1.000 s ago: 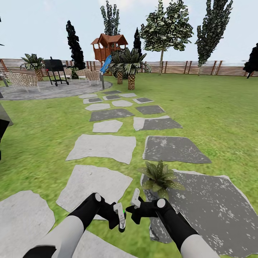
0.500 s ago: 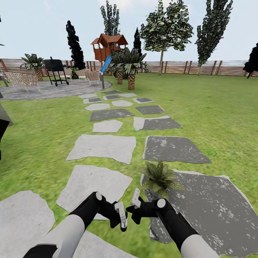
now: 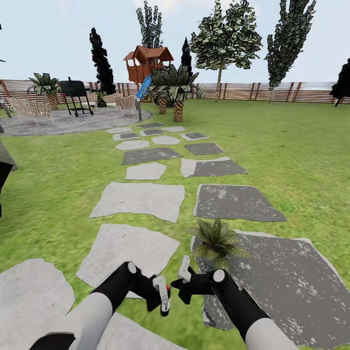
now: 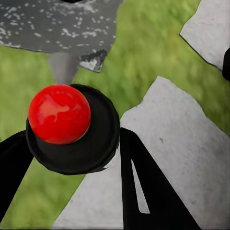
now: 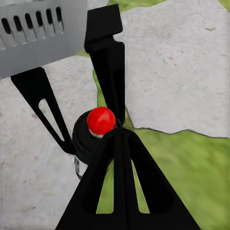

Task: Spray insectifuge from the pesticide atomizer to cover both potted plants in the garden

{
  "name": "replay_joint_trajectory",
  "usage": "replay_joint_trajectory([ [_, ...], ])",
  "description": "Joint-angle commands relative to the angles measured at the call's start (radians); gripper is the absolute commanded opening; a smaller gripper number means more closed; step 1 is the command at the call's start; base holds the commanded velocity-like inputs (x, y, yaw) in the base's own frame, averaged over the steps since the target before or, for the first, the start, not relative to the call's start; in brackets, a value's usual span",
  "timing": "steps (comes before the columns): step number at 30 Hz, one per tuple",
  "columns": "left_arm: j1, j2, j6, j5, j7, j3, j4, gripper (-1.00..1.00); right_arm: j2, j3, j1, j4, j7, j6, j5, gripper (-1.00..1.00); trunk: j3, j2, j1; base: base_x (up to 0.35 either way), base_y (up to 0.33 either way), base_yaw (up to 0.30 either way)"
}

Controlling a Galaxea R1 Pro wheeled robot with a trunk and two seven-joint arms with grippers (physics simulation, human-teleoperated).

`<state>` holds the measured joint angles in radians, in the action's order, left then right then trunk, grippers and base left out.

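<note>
The pesticide atomizer (image 3: pixel 167 288) is a tiny dark bottle whose red top (image 4: pixel 59 114) sits between the two black fingers of my left gripper (image 3: pixel 164 296), which is shut on it low in the head view, above grass and a pale stepping stone. In the right wrist view the atomizer (image 5: pixel 99 122) shows just past the tips of my right gripper (image 5: pixel 117 143), whose fingers lie together. My right gripper (image 3: pixel 183 272) hangs close beside the left one. One potted plant (image 3: pixel 218 240), a low green rosette, stands just beyond both grippers at a dark stone's edge. The second potted plant is out of view.
Grey stepping stones (image 3: pixel 138 199) lead over the lawn to a round paved patio (image 3: pixel 58 124) with chairs, a black grill (image 3: pixel 75 95) and a bollard lamp (image 3: pixel 139 113). Palms (image 3: pixel 177 90), a wooden playhouse and a slatted fence (image 3: pixel 253 91) stand at the back.
My left gripper has shifted slightly, and the atomizer's red top now shows at its fingers in the head view. The right arm and the camera have stayed put.
</note>
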<state>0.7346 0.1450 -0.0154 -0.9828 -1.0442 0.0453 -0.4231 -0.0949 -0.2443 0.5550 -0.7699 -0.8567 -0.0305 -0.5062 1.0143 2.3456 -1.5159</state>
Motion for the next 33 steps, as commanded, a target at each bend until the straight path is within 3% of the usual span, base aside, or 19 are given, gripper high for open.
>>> replay_joint_trajectory([
  [1,-0.002,-0.003,-0.002,-0.011,-0.005,0.005,-0.001,-1.0,0.0,0.0,0.0,-0.002,-0.003,-0.003,-0.005,-1.0,0.001,0.0,0.0,0.0,0.0,0.0],
  [11,-0.009,-0.168,-0.014,-0.008,0.012,0.013,0.0,-1.0,0.011,0.001,-0.001,0.007,0.0,-0.002,-0.009,-1.0,0.001,0.0,0.0,0.0,0.0,0.0],
  [13,-0.01,-0.187,-0.014,0.009,0.055,0.031,0.006,-1.0,0.03,0.003,-0.004,0.041,0.007,0.003,-0.007,-1.0,0.001,0.0,0.0,0.0,0.0,0.0],
  [15,-0.015,-0.19,-0.01,0.064,0.16,0.09,0.013,-1.0,0.046,0.008,-0.006,0.109,0.03,0.022,-0.003,-1.0,0.001,0.0,0.0,0.0,0.0,0.0],
  [17,-0.023,-0.186,-0.008,0.143,0.278,0.147,0.015,-1.0,0.054,0.027,-0.012,0.182,0.163,0.102,0.001,-1.0,0.001,0.0,0.0,0.0,0.0,0.0],
  [20,-0.043,-0.181,-0.006,0.276,0.435,0.174,0.039,-1.0,0.055,0.121,-0.042,0.318,0.493,0.243,0.004,-1.0,0.001,0.0,0.0,0.0,0.0,0.0],
  [21,-0.054,-0.18,-0.006,0.325,0.497,0.176,0.057,-1.0,0.054,0.149,-0.046,0.372,0.585,0.294,0.005,1.0,0.001,0.0,0.0,0.0,0.0,0.0],
  [22,-0.058,-0.179,-0.005,0.36,0.539,0.177,0.071,-1.0,0.054,0.161,-0.048,0.407,0.635,0.331,0.005,1.0,0.001,0.0,0.0,0.0,0.0,0.0],
  [24,-0.064,-0.179,0.002,0.483,0.657,0.178,0.139,-1.0,0.049,0.178,-0.05,0.487,0.774,0.44,0.005,1.0,0.001,0.0,0.0,0.0,0.0,0.0],
  [26,-0.067,-0.179,0.054,0.544,0.712,0.179,0.186,-1.0,0.048,0.182,-0.059,0.518,0.887,0.495,0.006,1.0,0.001,0.0,0.0,0.0,0.0,0.0],
  [29,-0.08,-0.182,0.153,0.573,0.75,0.179,0.237,-1.0,0.046,0.184,-0.105,0.547,1.01,0.574,0.006,1.0,0.001,0.0,0.0,0.0,0.0,0.0],
  [33,-0.108,-0.182,0.189,0.592,0.817,0.18,0.258,-1.0,0.05,0.189,-0.173,0.556,1.064,0.652,0.006,1.0,0.001,0.0,0.0,0.0,0.0,0.0],
])
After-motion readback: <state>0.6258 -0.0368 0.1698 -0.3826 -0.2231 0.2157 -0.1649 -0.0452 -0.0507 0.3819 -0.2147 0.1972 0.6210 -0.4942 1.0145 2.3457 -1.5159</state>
